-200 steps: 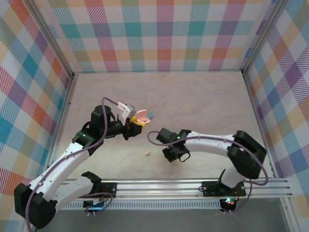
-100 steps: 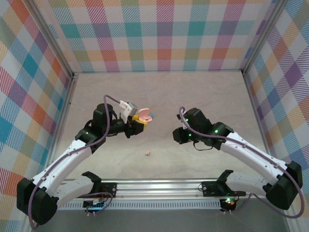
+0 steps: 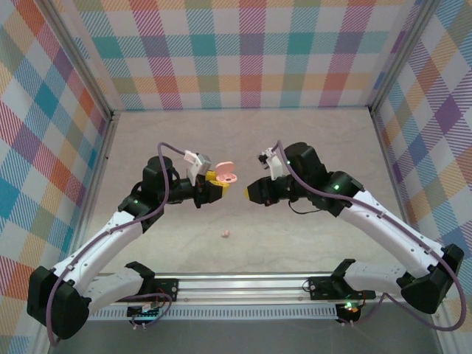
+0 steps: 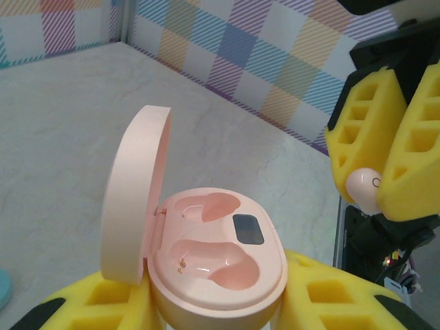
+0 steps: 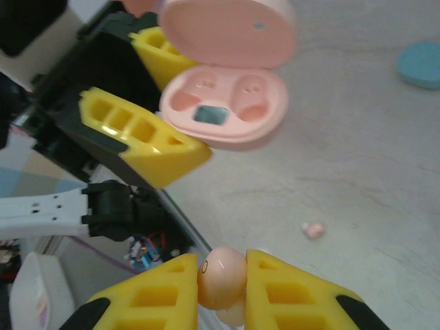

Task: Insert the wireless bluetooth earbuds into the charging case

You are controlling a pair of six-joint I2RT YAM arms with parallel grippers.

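Watching from the overhead camera: both arms are reaching in toward the middle of the table (image 3: pixel 317 147), wrists raised, grippers facing each other with a small gap between them.

The left gripper (image 3: pixel 212 186) is clamping the pink case (image 3: pixel 227 174) between its yellow foam fingers (image 4: pixel 89 313) and holding it up off the surface. Its lid (image 4: pixel 134 196) is standing open, hinged back on the left in the left wrist view. In that view the case's two moulded wells are showing their bare pink floors, with a small dark window between them.

The right gripper (image 3: pixel 252 193) is pinching one pink earbud (image 5: pixel 222 277) at its very fingertips, jaws drawn in tight on it. In the left wrist view I am seeing that same earbud poking out between the yellow pads (image 4: pixel 405 158), off to the right of the case and apart from it.

A second pink earbud (image 3: pixel 225 234) is lying loose on the table, nearer the arm bases than either gripper and touching nothing.

The right wrist view is also showing a blue case (image 5: pixel 419 64) resting flat on the table beyond the held one. I cannot tell whether it is open.
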